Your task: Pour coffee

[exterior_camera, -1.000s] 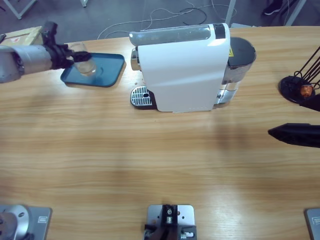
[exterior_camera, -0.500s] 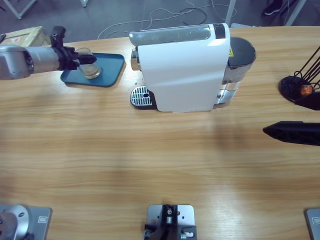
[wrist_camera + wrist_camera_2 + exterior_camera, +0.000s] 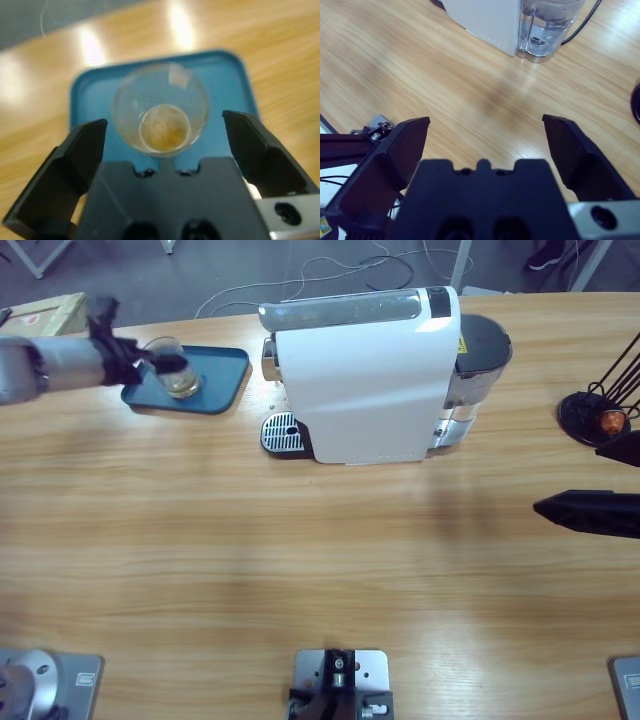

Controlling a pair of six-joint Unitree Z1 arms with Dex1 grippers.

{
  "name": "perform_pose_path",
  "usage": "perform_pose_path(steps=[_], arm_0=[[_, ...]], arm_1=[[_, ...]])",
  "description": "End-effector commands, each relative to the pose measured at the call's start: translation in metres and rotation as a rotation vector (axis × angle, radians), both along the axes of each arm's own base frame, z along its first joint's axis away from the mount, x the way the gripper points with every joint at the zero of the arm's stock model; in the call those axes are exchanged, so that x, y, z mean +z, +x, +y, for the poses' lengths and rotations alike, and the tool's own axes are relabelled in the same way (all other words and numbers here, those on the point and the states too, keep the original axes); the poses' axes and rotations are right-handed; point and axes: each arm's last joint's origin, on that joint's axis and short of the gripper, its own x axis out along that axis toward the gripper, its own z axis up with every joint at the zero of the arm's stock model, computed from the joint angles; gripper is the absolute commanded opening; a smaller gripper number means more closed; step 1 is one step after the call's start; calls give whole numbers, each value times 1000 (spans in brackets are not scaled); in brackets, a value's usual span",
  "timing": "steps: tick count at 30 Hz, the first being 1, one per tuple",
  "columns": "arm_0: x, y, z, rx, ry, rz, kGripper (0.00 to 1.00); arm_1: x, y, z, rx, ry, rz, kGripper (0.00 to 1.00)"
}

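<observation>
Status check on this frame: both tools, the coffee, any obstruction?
Left tool open, straddling the glass on the blue tray. Right tool open, empty, over bare table. Little coffee in the glass. Nothing in the way.

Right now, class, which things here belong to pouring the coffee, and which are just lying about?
Belong:
glass
coffee
blue tray
left end effector
coffee machine

Lying about:
capsule stand
orange capsule
cardboard box

The white coffee machine [image 3: 365,375] blocks the table's [image 3: 300,570] far middle; the near half lies open.
</observation>
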Motion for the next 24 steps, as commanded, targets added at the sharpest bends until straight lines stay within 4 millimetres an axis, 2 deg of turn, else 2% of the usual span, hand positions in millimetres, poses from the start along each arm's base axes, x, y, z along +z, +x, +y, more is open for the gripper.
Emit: perform_pose_path(steps=[1, 5, 7, 10, 13, 17, 24], arm_0=[[84, -100, -11, -91, 5, 7, 996], [104, -165, -25, -183, -10, 80, 996], [105, -188, -26, -237, -13, 110, 996], [103, -212, -31, -358, -17, 150, 996], [104, -230, -30, -433, -35, 143, 996], [107, -248, -16, -451, -61, 96, 996], [105, -255, -9, -467, -55, 74, 996]], arm_1=[[2, -19, -20, -6, 32, -4, 1000], [0, -29, -32, -17, 43, -4, 1000], [1, -33, -37, -17, 59, -19, 1000], [-1, -35, -39, -6, 47, -25, 1000], [-5, -35, -39, 4, 36, -28, 1000], [-13, -37, -41, 6, 35, -27, 1000], [-14, -37, -42, 2, 35, -36, 1000]])
